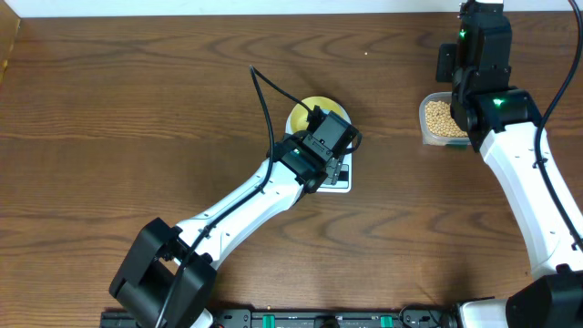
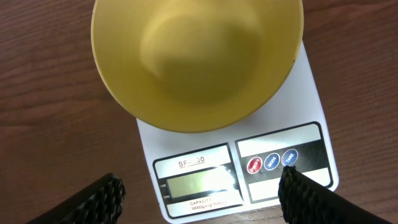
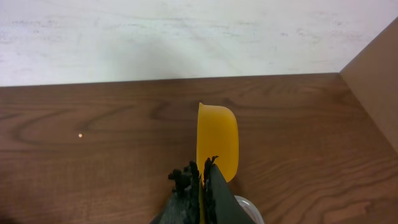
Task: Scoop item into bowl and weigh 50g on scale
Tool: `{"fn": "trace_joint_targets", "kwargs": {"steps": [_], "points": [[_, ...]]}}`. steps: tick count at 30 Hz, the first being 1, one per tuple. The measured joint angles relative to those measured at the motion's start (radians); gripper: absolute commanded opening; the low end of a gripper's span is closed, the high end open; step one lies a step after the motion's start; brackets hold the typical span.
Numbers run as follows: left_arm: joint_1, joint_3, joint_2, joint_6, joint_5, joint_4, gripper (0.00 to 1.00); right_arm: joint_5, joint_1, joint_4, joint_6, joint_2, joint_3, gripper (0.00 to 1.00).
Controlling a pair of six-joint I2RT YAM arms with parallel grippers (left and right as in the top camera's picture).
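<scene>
Only the left wrist view shows the bowl's (image 2: 196,59) bare inside on the scale (image 2: 311,124), with the left gripper (image 2: 202,190) apart. Only the right wrist view shows the right gripper (image 3: 200,177) clamped on the scoop (image 3: 217,140).

Two arms are at the worktop, a left arm (image 1: 246,205) and a right arm (image 1: 533,196). One bowl (image 2: 196,56) and one scale (image 2: 308,106) lie ahead of the left fingers (image 2: 93,202). The scale has one display (image 2: 198,185) and three round buttons (image 2: 272,162), one red and two blue. One scoop (image 3: 217,140) sits between the right fingers (image 3: 217,196). One container (image 1: 423,128) holds beans (image 1: 439,114), too many to count.
</scene>
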Motion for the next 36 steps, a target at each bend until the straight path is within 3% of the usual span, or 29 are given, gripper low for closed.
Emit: {"fn": "trace_joint_targets", "kwargs": {"steps": [36], "points": [[0.0, 0.0, 0.0, 0.0, 0.0, 0.0, 0.81, 0.0, -0.031, -0.015, 0.0, 0.0, 0.0, 0.01]]}}
